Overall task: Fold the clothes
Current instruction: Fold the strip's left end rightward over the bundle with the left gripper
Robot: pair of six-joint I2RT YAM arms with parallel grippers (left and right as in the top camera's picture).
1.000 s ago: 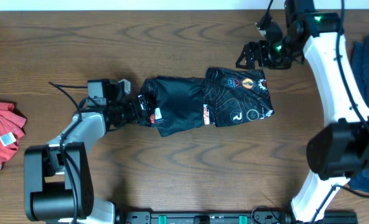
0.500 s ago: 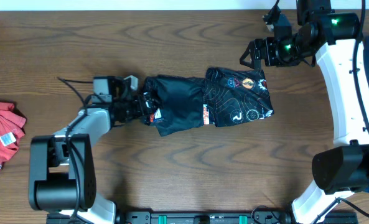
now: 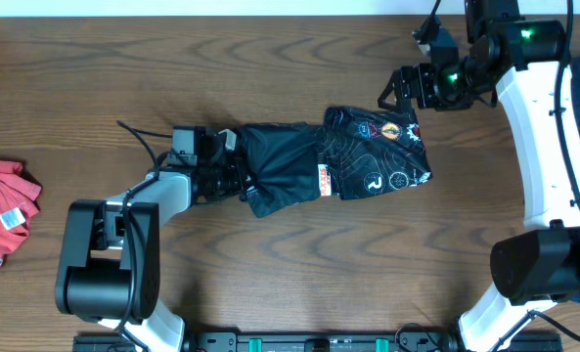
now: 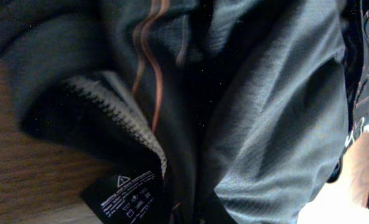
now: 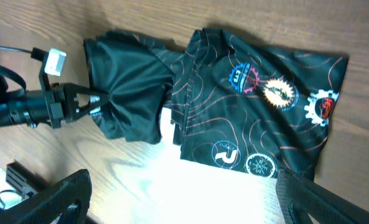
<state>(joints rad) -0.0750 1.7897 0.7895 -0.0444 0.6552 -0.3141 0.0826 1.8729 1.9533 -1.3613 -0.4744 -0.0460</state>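
Evidently mid-fold: the black jersey (image 3: 338, 161) lay partly gathered at the middle of the table (image 3: 270, 59) — left gripper (image 3: 239, 181) clenched on its end, right gripper (image 3: 395, 90) spread empty nearby. At the table's left edge the red shirt (image 3: 1, 215) looked unfolded.

Left arm (image 3: 157, 196): a white shell is covering the links; black round joint housings are bulking at the base. A black cable (image 3: 141, 145) is looping off the wrist. Left tool (image 3: 241, 182): black, carrying a small white block. Right arm (image 3: 539, 127): same white-and-black build; green lights (image 3: 524, 34) are glowing. Right tool (image 3: 395, 90): black, showing angular fingers.
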